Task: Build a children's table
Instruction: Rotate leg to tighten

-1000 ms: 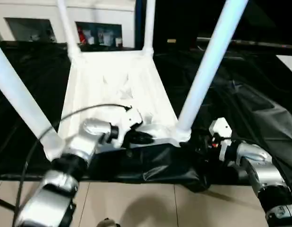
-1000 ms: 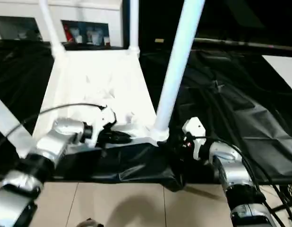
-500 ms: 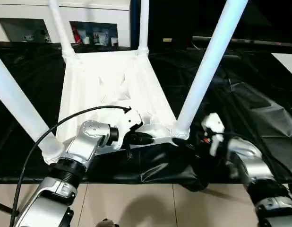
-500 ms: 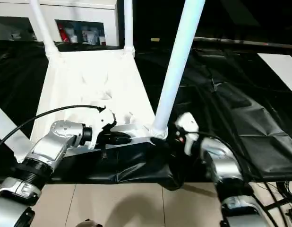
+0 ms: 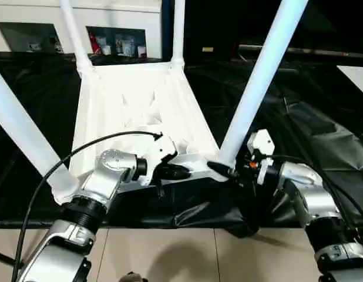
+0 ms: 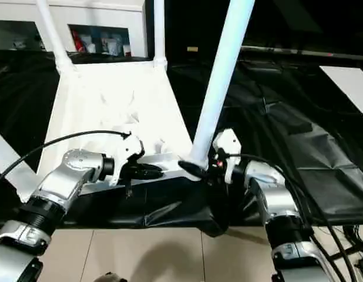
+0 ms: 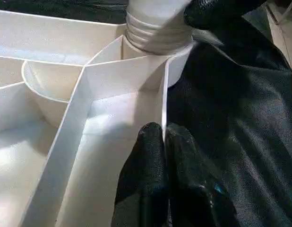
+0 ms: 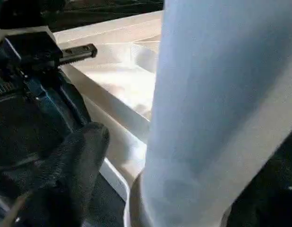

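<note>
Four long white tapered plastic legs (image 5: 261, 76) already stand in the upturned white ribbed tabletop (image 5: 140, 106) on the black-draped table (image 5: 322, 123) — assembly looks nearly done. Left gripper (image 7: 163, 137) pinches the rim; right gripper (image 5: 225, 171) touches the near leg's base — fingers' spread unclear.

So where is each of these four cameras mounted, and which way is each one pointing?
Left eye view: on the head, looking forward and down at the upturned table top, over both silver forearms.
Right eye view: beside it, same scene, slightly shifted.
Left wrist view: on the left wrist, looking along the left gripper, its black fingers pinching the top's near edge.
Right wrist view: on the right wrist, close against the near right leg, one black finger showing.
Shared: both wrist views show that leg's base in its corner socket.
</note>
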